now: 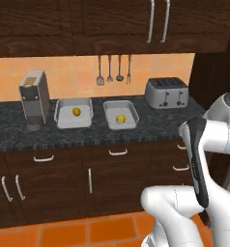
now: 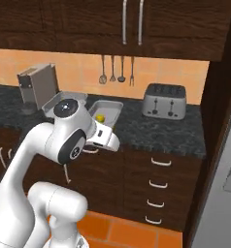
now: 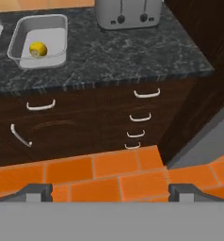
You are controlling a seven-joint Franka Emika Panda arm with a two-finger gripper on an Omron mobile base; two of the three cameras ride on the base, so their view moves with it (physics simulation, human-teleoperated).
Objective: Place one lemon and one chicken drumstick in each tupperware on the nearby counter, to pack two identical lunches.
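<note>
Two pale-grey tupperwares stand side by side on the black counter (image 1: pixel 160 120). In the left tupperware (image 1: pixel 68 119) lies one lemon (image 1: pixel 77 112), and the right tupperware (image 1: pixel 129 112) holds another lemon (image 1: pixel 120 118). The hand view shows one tupperware (image 3: pixel 52 40) with its lemon (image 3: pixel 37 49) at the top left. My gripper (image 3: pixel 111 194) hangs open over the orange floor, well in front of the counter's drawers, with nothing between its fingertips (image 3: pixel 36 193). The chicken drumsticks are out of view.
A silver toaster (image 1: pixel 166 92) stands right of the tupperwares and a tall coffee machine (image 1: pixel 34 99) left of them. Utensils (image 1: pixel 114 70) hang on the wall behind. A tall dark cabinet (image 3: pixel 203 42) closes the counter's right end. A grey appliance (image 2: pixel 224 184) stands further right.
</note>
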